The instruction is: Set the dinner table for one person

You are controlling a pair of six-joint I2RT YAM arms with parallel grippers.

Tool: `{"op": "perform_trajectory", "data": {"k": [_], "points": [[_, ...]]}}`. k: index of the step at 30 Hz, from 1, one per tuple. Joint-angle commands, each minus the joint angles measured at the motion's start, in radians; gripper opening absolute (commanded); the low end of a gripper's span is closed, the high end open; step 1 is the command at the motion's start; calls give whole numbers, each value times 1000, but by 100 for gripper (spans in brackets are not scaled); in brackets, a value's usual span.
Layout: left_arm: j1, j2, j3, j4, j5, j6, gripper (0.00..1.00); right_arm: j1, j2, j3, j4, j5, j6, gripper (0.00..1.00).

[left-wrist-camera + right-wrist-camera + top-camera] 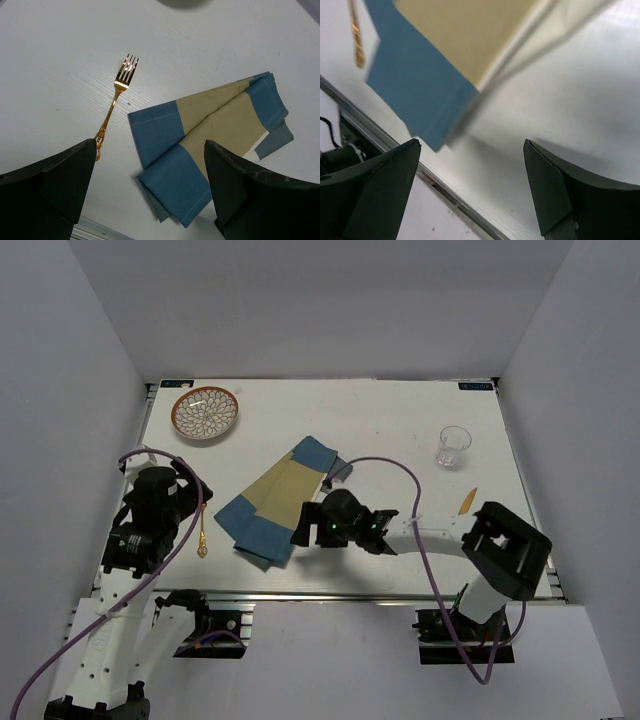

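The white tabletop (380, 425) fills the middle of the overhead frame. Left fingers (50, 180) stand wide apart, empty, near a gold fork (120, 87). Right fingers (375, 190) are also spread, empty, over the folded placemat (415, 85) at centre.

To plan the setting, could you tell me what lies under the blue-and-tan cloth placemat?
Only the large white tabletop shows around the blue-and-tan cloth placemat; anything beneath is covered.

Dinner table (400, 430): big white rect. top, lies flat, metal rail along front edge; surface prob. faintly grained.
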Motion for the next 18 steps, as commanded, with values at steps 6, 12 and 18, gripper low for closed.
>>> {"op": "perform_trajectory", "data": {"k": [6,12,18], "points": [[-4,-27,13,-7,-21,-9,98,120,131,-78,296,29,303,87],[-4,-30,9,0,-15,-5,98,126,196,-137,451,38,384,76],[-4,-33,5,7,-7,0,98,118,240,-157,526,52,412,58]]}}
